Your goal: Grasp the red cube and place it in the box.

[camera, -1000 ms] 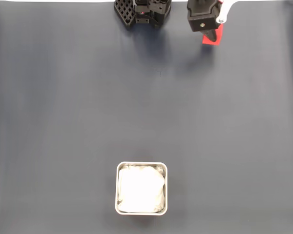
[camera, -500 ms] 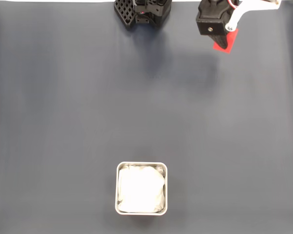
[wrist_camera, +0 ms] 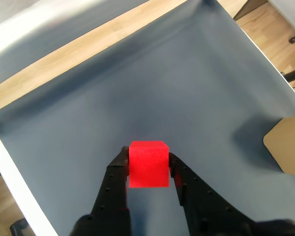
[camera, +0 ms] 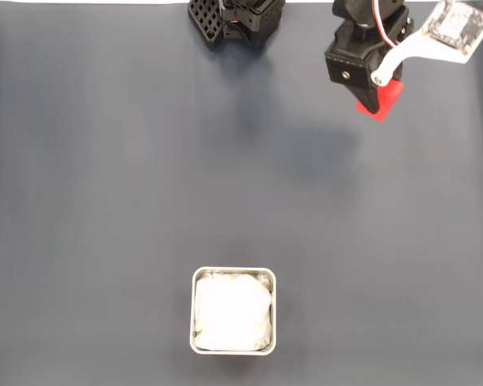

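Observation:
The red cube (wrist_camera: 148,163) sits clamped between my two black fingers, and my gripper (wrist_camera: 147,160) is shut on it, lifted clear of the mat. In the fixed view the cube (camera: 384,102) pokes out below the black gripper (camera: 376,103) at the top right, partly covered by the wrist. The box (camera: 233,310), a silver tin with white lining, stands at the bottom centre, far from the gripper.
A dark grey mat (camera: 105,201) covers the table. The arm's black base (camera: 237,20) sits at the top centre. In the wrist view, wooden floor (wrist_camera: 88,46) lies beyond the mat's edge and the box's tan side shows at the right.
The gripper, holding the red cube, has moved down and somewhat right in the fixed view, with the wrist camera board now swung into sight at the top right.

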`<action>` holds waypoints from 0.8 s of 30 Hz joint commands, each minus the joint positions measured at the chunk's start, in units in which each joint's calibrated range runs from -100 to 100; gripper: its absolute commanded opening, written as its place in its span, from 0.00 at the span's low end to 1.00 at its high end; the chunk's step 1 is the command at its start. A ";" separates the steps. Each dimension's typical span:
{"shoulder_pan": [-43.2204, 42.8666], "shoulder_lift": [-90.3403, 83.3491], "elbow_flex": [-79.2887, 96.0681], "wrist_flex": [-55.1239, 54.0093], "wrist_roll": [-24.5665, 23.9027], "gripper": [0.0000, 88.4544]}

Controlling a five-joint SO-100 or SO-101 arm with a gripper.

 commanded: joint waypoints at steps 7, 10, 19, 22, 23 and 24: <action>7.95 7.59 -13.46 -0.99 -0.44 0.05; 9.94 10.44 -17.29 -0.99 -0.54 0.05; 15.55 18.16 -27.24 -0.99 -0.83 0.05; 17.18 20.41 -30.25 -0.99 -1.07 0.05; 17.82 21.02 -31.07 -0.99 -1.12 0.05; 18.39 21.62 -31.89 -0.99 -1.12 0.05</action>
